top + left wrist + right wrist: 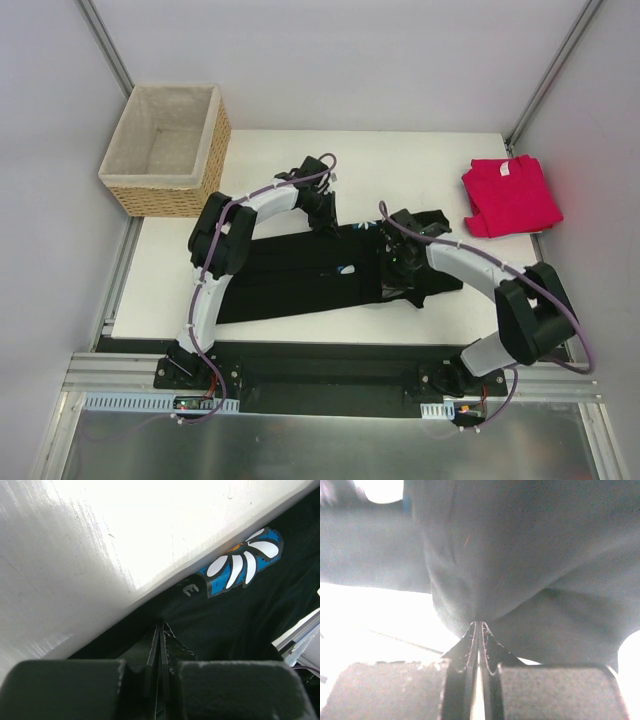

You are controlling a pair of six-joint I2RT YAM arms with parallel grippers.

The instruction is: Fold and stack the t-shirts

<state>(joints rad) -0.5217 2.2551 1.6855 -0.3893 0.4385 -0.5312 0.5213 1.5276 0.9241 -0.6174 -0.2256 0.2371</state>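
The black t-shirt (290, 280) lies spread across the middle of the white table (170, 270). Its blue daisy print (245, 562) shows in the left wrist view. My left gripper (325, 218) is shut on the shirt's far edge (161, 625). My right gripper (398, 262) is shut on a fold of the same shirt (480, 621) near its right end, the cloth bunched above the fingertips. The pinkish-red t-shirt (510, 195) lies folded at the table's far right corner, apart from both grippers.
A woven wicker basket (165, 148) with pale lining stands at the table's far left corner. Grey walls enclose the table on three sides. The table's near edge meets a metal rail (330, 385) holding the arm bases.
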